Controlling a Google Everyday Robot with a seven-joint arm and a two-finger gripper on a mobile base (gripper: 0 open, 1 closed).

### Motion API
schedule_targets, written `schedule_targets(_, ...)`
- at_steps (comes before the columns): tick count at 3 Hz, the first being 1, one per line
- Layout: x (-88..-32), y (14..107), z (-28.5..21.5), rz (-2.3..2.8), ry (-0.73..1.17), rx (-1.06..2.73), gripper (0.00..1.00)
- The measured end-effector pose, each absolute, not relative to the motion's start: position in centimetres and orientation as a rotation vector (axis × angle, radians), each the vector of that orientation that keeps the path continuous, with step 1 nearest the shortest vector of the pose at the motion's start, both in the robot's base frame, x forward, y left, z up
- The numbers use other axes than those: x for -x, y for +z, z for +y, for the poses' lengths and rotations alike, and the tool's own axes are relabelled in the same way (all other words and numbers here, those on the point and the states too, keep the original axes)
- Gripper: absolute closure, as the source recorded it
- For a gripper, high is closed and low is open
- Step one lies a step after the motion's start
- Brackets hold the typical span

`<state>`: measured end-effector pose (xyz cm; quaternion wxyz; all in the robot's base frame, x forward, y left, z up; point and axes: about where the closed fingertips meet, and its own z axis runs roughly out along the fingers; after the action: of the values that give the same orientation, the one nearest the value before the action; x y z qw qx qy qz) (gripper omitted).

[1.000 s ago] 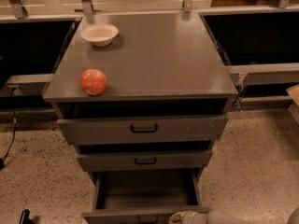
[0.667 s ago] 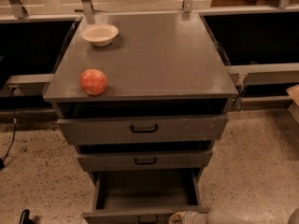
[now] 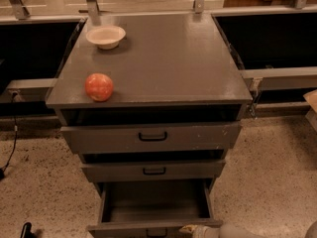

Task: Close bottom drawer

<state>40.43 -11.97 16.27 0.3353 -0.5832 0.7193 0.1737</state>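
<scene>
The bottom drawer [image 3: 155,203] of the grey cabinet [image 3: 163,58] stands pulled far out, and its deep grey box looks bare inside. Its front panel [image 3: 124,228] runs along the bottom edge of the camera view, with the small black handle [image 3: 156,232] cut off by the frame. My gripper [image 3: 195,229] is at the lower right, right at the right end of that front panel. The pale arm [image 3: 247,230] leads off to the right behind it.
The middle drawer [image 3: 154,171] and top drawer [image 3: 152,137] stick out slightly. A red apple [image 3: 99,87] and a white bowl [image 3: 105,35] sit on the cabinet top. Speckled floor lies on both sides. A black cable [image 3: 11,148] hangs at the left.
</scene>
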Motion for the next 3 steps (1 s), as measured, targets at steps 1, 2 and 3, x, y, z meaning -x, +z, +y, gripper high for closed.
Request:
schedule_targets(1,-40.42,16.26,-11.94,1.876,0.454,1.521,0.0)
schedule_targets(2,-40.42,16.26,-11.93,1.876,0.454,1.522,0.0)
schedule_targets(3,-41.08,16.1,-11.55,1.878,0.442,1.554,0.18)
